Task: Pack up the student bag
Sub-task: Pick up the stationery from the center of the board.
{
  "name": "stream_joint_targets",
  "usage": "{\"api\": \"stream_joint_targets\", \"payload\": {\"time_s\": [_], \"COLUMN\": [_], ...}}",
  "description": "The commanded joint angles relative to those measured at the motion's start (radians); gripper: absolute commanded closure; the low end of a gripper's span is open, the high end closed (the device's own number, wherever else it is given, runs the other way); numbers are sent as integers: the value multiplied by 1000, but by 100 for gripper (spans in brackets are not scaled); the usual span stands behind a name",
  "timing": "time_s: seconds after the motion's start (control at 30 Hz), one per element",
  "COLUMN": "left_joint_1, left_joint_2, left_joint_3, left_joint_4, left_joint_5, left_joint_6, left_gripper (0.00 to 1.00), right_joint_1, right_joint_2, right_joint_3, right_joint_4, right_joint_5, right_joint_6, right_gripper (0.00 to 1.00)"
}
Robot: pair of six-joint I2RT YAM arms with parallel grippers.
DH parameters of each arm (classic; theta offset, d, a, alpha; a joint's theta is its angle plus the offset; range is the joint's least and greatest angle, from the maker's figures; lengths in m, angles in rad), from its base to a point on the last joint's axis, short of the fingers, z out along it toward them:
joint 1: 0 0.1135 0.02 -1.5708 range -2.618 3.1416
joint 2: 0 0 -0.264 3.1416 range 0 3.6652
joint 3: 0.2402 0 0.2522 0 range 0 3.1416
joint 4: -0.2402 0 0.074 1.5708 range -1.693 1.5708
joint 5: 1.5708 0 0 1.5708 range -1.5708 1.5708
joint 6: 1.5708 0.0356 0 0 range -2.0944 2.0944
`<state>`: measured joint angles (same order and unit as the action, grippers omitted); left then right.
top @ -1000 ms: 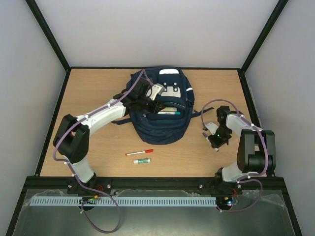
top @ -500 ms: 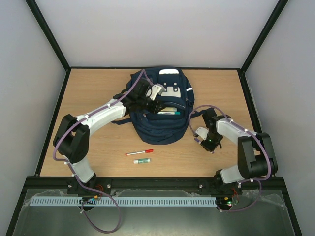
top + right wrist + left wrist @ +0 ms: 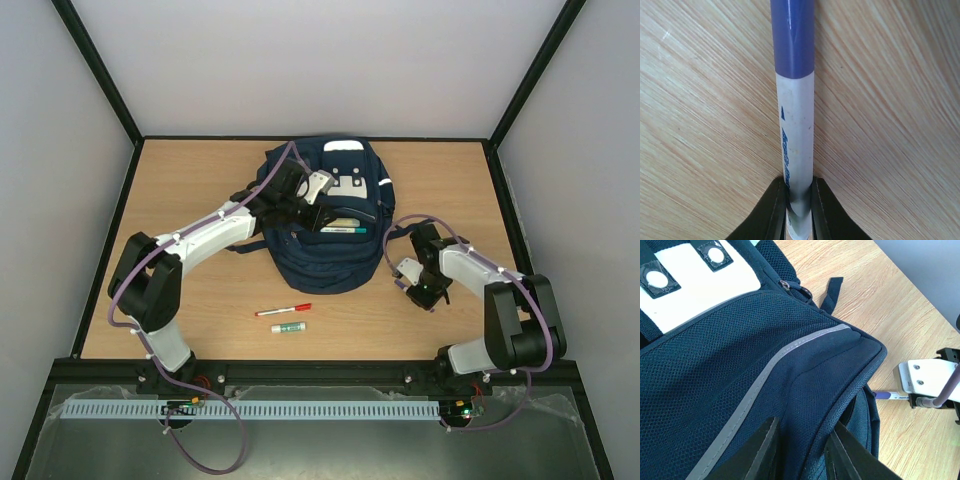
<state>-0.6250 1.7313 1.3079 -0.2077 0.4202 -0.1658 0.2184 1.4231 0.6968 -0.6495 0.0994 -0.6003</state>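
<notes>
The navy student bag (image 3: 330, 255) lies in the middle of the table with its front pocket gaping. My left gripper (image 3: 303, 207) is shut on the rim of that pocket. In the left wrist view its jaws (image 3: 802, 445) pinch a fold of the bag's fabric (image 3: 740, 365). My right gripper (image 3: 405, 283) hangs just right of the bag, low over the table. In the right wrist view it (image 3: 799, 200) is shut on a white marker with a blue cap (image 3: 795, 125). The same marker (image 3: 887, 396) shows in the left wrist view, pointing at the bag's side.
A red-capped pen (image 3: 283, 310) and a small green-and-white glue stick (image 3: 288, 327) lie on the wood in front of the bag. A pale yellow item and a teal pen (image 3: 345, 227) sit inside the open pocket. Black frame rails border the table.
My right gripper has moved slightly left with the marker, a little closer to the bag. The left arm has stayed on the pocket rim.
</notes>
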Motion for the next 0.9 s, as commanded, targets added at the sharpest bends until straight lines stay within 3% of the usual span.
{"api": "stream_joint_targets", "payload": {"time_s": [0.0, 0.1, 0.37, 0.63, 0.87], "left_joint_1": [-5, -6, -7, -7, -8], "left_joint_2": [10, 10, 10, 2, -3], "left_joint_3": [35, 35, 37, 46, 53], "left_joint_4": [41, 41, 40, 26, 4], "left_joint_5": [37, 36, 39, 39, 18], "left_joint_6": [-16, -16, -18, -14, -1], "left_gripper": [74, 73, 73, 73, 73], "right_joint_1": [12, 13, 35, 183, 372], "right_joint_2": [31, 24, -112, -190, -188], "right_joint_3": [-29, -19, 79, 243, 341], "right_joint_4": [27, 8, -110, -222, -157], "right_joint_5": [-47, -49, -39, -1, 133], "right_joint_6": [38, 37, -42, -188, -233], "right_gripper": [91, 97, 99, 99, 99]}}
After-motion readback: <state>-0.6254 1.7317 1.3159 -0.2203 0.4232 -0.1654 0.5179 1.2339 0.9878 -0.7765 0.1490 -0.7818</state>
